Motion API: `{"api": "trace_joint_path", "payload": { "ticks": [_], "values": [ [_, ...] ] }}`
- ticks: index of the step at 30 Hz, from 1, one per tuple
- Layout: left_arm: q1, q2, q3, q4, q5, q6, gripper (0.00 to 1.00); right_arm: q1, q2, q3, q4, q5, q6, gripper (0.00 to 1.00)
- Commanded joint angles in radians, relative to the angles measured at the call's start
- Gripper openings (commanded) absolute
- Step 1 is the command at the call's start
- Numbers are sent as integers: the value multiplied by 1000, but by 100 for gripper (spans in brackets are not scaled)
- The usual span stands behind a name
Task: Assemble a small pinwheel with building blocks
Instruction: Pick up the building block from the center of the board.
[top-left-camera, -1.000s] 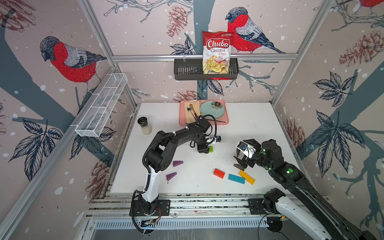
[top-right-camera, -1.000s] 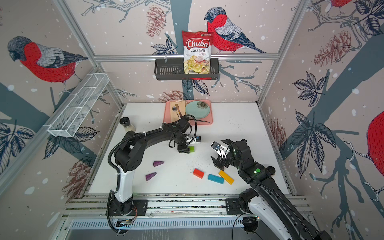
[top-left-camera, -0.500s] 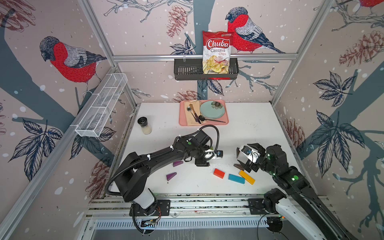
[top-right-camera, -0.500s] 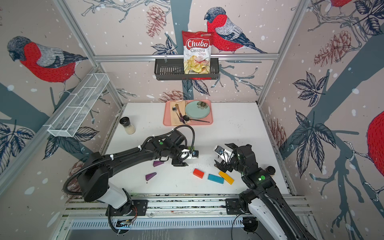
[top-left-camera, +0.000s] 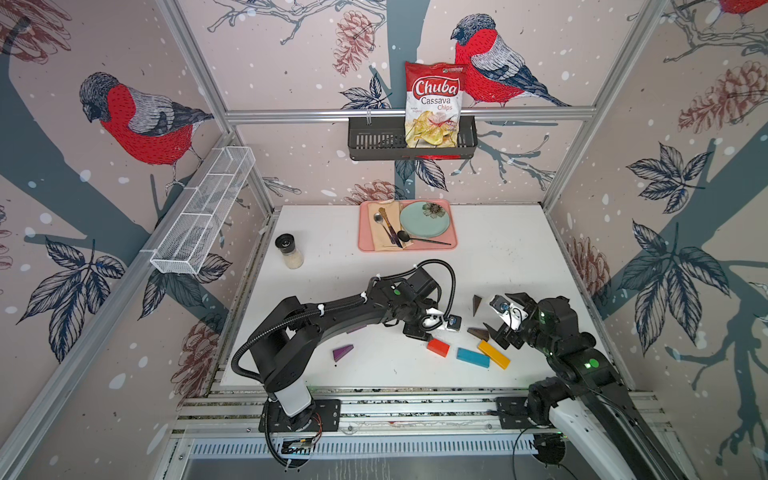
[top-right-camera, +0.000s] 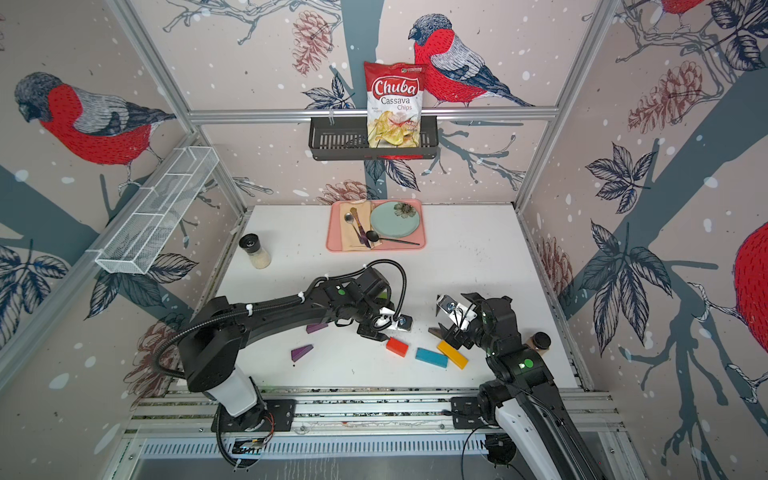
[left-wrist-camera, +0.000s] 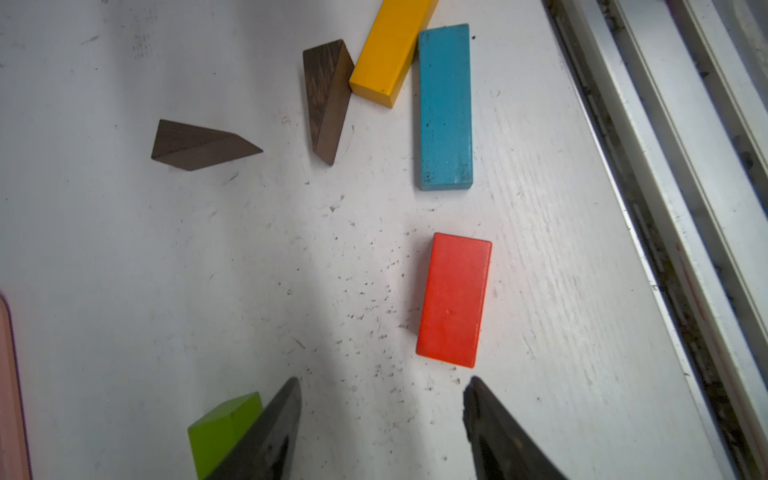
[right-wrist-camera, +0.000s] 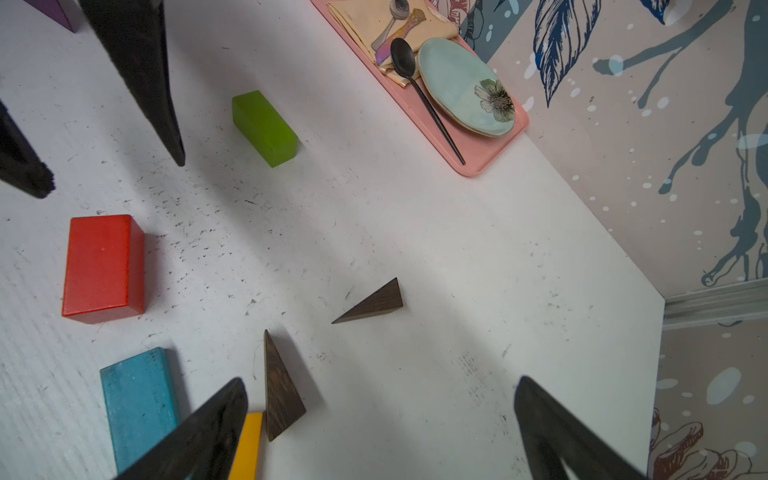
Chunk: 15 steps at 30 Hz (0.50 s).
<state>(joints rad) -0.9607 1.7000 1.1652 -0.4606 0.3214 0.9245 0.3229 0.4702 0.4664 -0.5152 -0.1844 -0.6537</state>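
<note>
1. A white counter (top-left-camera: 332, 266), scuffed and flecked with dark specks, fills the base of a booth. Aluminium rails (top-left-camera: 415, 409) carry both arm bases at its near edge.
2. The walls are papered with red-breasted birds, pinecones and leaves, and framed by aluminium posts.
3. A black slotted basket (top-left-camera: 374, 141) hangs on the back rail and holds a red-and-white chips bag (top-left-camera: 434, 108). A white mesh trough (top-left-camera: 199, 216) hangs on the side wall.
4. At the back of the counter lies a pink tray (top-left-camera: 365, 248) with a mint plate (top-left-camera: 424, 218), a napkin and spoons. A black-lidded spice jar (top-left-camera: 291, 251) stands well apart from it.
5. The building blocks lie loose, not joined. A red brick (top-left-camera: 437, 347), a blue bar (top-left-camera: 473, 358) and a yellow bar (top-left-camera: 493, 354) line the near side. The yellow bar's end touches one dark brown wedge (top-left-camera: 478, 333), and a second brown wedge (top-left-camera: 477, 304) lies apart, farther back.
6. One purple wedge (top-left-camera: 343, 353) lies in the open. Another purple wedge (top-right-camera: 316, 328) peeks from under the left arm (top-left-camera: 332, 311).
7. The left jaws are parted and empty, low over bare counter near the red brick. A green brick (left-wrist-camera: 224, 428) sits just beside the outside of one.
8. The right jaws on the right arm (top-left-camera: 573, 357) are spread wide, grasping nothing, above the brown wedges.
</note>
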Motion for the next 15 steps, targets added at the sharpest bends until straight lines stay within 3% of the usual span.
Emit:
{"api": "trace_joint_path", "payload": {
  "ticks": [1, 8, 15],
  "values": [
    [-27, 11, 30, -78, 39, 24, 63, -39, -1, 1, 34, -26, -2, 99],
    [-85, 22, 30, -108, -1, -8, 63, -72, -41, 26, 3, -59, 46, 100],
    [-104, 121, 105, -120, -69, -21, 62, -64, -67, 10, -2, -41, 36, 99]
  ]
}}
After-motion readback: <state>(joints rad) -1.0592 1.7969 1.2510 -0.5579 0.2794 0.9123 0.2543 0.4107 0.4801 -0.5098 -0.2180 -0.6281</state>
